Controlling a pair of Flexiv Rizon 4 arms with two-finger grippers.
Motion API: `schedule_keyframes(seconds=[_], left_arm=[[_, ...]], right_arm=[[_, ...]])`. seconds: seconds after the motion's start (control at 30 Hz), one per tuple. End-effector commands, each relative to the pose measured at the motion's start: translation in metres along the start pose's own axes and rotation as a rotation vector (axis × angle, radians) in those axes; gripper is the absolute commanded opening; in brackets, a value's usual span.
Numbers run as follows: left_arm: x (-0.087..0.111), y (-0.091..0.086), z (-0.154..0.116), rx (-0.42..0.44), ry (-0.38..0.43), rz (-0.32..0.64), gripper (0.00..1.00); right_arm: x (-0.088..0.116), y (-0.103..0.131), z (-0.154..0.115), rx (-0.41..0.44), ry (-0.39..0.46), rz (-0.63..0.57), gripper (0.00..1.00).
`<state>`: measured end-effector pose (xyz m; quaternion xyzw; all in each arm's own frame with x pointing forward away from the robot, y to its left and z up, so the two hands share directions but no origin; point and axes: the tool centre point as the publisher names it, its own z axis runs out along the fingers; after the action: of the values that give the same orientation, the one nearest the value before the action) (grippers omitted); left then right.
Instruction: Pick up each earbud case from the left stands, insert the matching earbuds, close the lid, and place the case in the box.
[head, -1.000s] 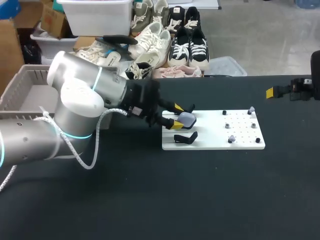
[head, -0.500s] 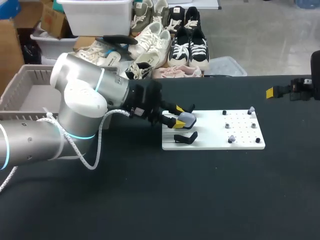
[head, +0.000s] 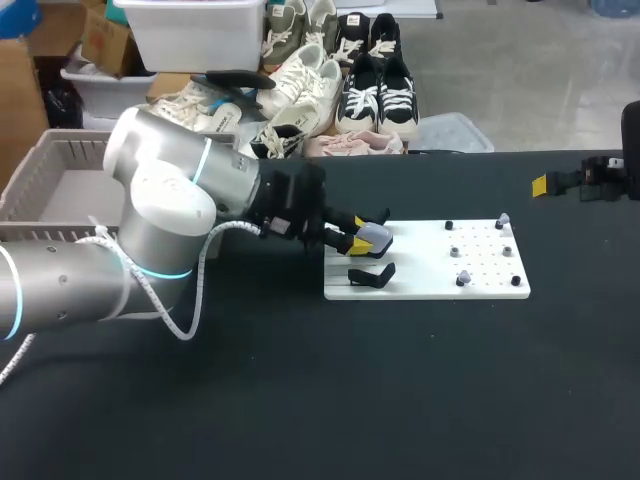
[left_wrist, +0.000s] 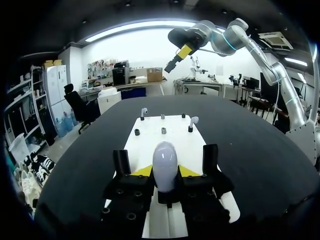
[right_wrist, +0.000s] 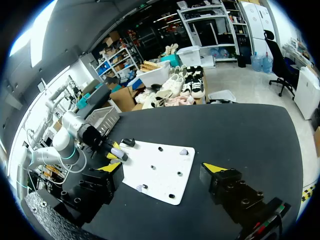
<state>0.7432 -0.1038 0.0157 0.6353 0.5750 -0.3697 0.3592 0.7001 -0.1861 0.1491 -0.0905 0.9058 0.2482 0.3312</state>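
A pale lavender earbud case (head: 378, 236) sits at the left end of the white pegboard (head: 430, 262), on the rear black stand. My left gripper (head: 358, 238) is shut on it, a yellow tip pressing each side. In the left wrist view the case (left_wrist: 165, 162) stands upright between the fingers of that gripper (left_wrist: 165, 173). The front black stand (head: 372, 275) holds nothing. Two small lavender earbuds (head: 503, 218) (head: 463, 277) rest on pegs at the board's right. My right gripper (right_wrist: 162, 169) hangs open, high and off to the right of the board (right_wrist: 155, 170).
A grey mesh basket (head: 40, 175) stands at the table's far left, behind my left arm. Short black pegs (head: 453, 251) dot the board's right half. Bare black tabletop (head: 400, 390) spreads in front of the board.
My left gripper's fingers have narrowed around the earbud case until both tips touch it. The right arm has stayed where it was.
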Motion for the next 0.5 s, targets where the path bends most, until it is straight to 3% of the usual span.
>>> schedule_keyframes(seconds=[0.03,0.27,0.5], left_arm=[[0.001,0.0,-0.002,-0.001,-0.005,0.004,0.0],[-0.007,-0.004,-0.019,-0.02,-0.033,-0.009,0.0],[-0.036,-0.025,-0.049,-0.044,-0.133,0.022,0.0]], right_arm=[[-0.001,-0.001,0.0,-0.001,0.002,0.0,1.0],[-0.001,-0.001,0.0,-0.001,0.002,0.0,1.0],[-0.001,-0.001,0.0,-0.001,0.002,0.0,1.0]])
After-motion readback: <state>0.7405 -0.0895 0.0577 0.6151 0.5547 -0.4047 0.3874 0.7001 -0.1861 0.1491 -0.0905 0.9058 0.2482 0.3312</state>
